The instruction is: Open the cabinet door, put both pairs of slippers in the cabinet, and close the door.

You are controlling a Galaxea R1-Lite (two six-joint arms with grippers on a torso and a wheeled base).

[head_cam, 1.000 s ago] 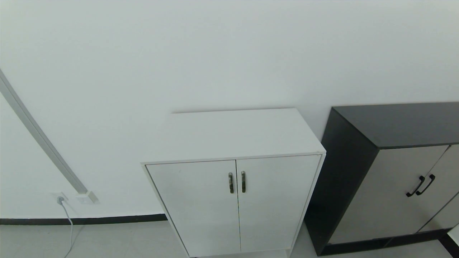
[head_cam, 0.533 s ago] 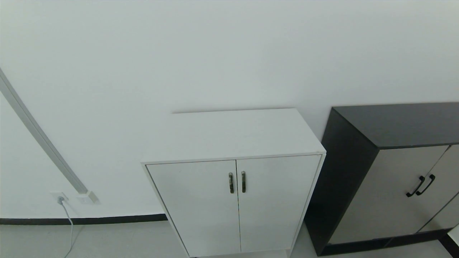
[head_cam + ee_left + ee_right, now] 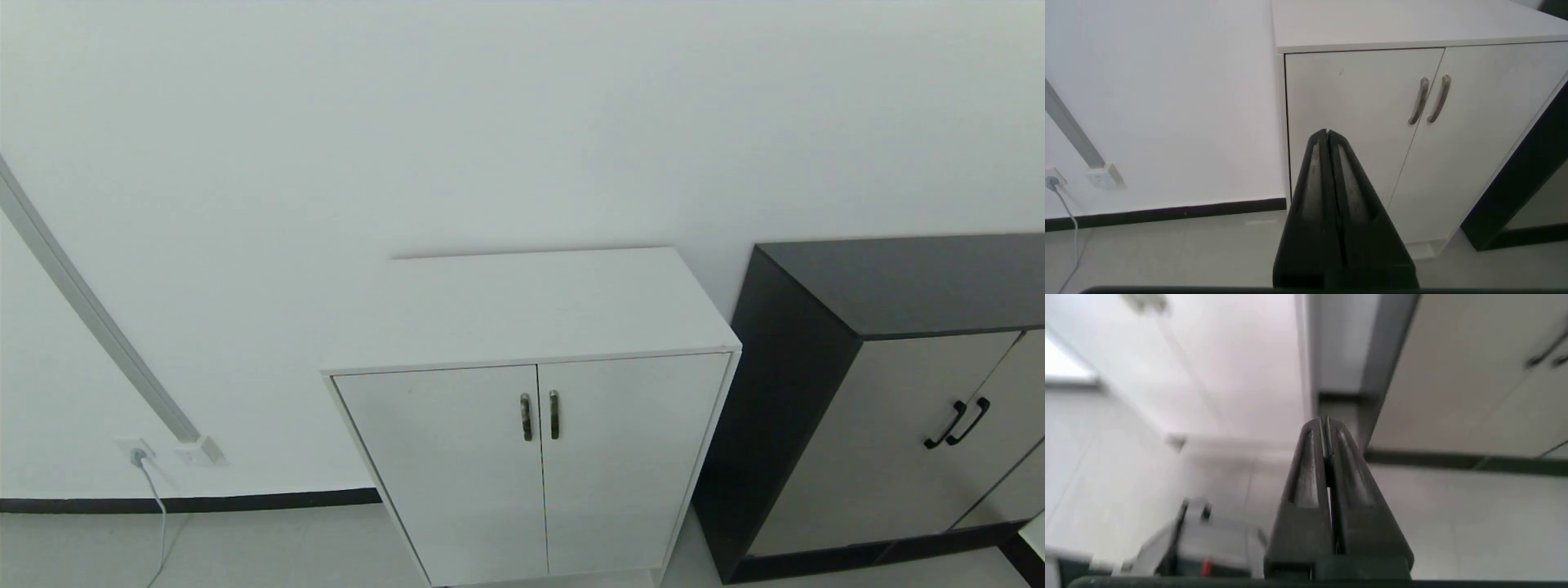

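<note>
A white two-door cabinet (image 3: 531, 457) stands against the wall, both doors closed, with two dark vertical handles (image 3: 539, 415) side by side at the centre seam. In the left wrist view my left gripper (image 3: 1328, 135) is shut with nothing in it, held some way in front of the left door (image 3: 1355, 131), short of the handles (image 3: 1429, 100). My right gripper (image 3: 1325, 423) is shut and empty, pointing toward the floor beside a dark cabinet base (image 3: 1454, 461).
A black cabinet with grey doors (image 3: 890, 392) stands right next to the white one. A wall socket with a grey cable (image 3: 137, 454) and a slanted cable duct (image 3: 90, 314) are at the left. A grey device (image 3: 1192, 543) sits on the floor.
</note>
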